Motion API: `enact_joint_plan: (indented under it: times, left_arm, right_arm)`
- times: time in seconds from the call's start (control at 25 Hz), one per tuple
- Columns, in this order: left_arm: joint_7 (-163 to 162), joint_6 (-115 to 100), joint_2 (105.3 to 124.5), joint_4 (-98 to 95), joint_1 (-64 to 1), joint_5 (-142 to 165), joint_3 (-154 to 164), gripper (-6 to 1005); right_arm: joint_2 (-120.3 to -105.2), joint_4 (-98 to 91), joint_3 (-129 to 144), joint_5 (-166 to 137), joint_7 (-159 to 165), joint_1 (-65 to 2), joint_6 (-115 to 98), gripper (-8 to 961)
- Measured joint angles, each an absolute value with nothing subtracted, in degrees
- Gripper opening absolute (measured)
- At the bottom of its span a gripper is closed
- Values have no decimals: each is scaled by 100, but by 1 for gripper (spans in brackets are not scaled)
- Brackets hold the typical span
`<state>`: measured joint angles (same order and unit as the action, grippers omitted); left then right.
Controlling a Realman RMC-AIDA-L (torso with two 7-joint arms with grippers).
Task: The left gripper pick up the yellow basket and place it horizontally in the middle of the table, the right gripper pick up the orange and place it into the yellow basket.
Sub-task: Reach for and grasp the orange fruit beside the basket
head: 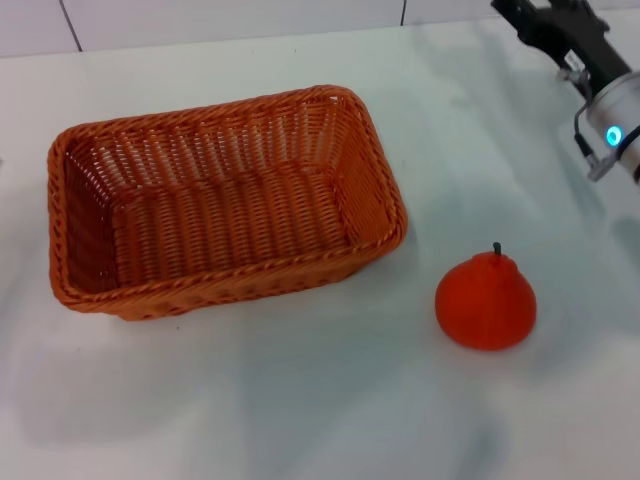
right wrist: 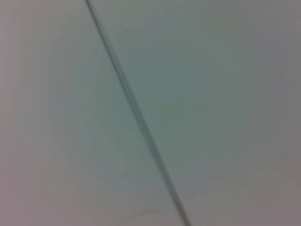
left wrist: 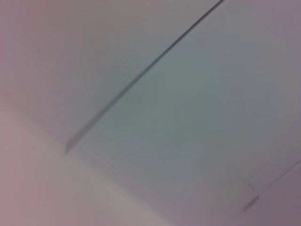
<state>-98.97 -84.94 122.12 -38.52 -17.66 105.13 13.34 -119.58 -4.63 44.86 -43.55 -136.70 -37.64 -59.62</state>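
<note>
The basket (head: 222, 201), an orange-brown woven wicker one, lies lengthwise across the white table, left of the middle, and is empty. The orange (head: 486, 299) stands upright on the table to the right of the basket, apart from it, with its dark stem on top. My right gripper (head: 545, 22) is at the far right corner, well behind the orange and above the table, on a grey-white wrist with a cyan light (head: 613, 135). It holds nothing that shows. My left gripper is out of view. Both wrist views show only a pale surface with a dark seam.
The white table (head: 320, 400) meets a white tiled wall (head: 230, 20) at the back. Bare tabletop lies in front of the basket and around the orange.
</note>
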Motion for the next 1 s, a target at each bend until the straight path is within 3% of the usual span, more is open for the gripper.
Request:
enact_joint_plan:
  times: [0.12,0.24,0.4,0.52,0.72,1.0]
  left_arm:
    - [-8648,-8489,12305,-3787,-1775,9984,1279,575]
    - [-6633,-8558,12389,-3166,-1780,8949,1192,573]
    - [-4969,-8770,12378,-2265,-1784,8057,1163,570]
    - [-4342,-8907,12386,-1975,-1790,7803,1162,568]
    - [-4197,-8744,12373,-1888,-1883,7692,1160,568]
    - [-4195,-8635,12370,-1882,-2042,7640,1151,567]
  right_arm:
    - [-11882,-1355,5016,-5034,-12737,-3505,-5986,938]
    - [-11672,-2415,5421,-6146,-11547,-3266,-6154,938]
    - [-11245,-3503,5388,-7982,-9940,-3152,-7022,937]
    - [-11019,-4193,5085,-9166,-8915,-3138,-7789,937]
    - [-10905,-5150,4307,-11379,-7749,-3419,-9425,936]
    - [-10878,-5241,4174,-12890,-7217,-3784,-10447,935]
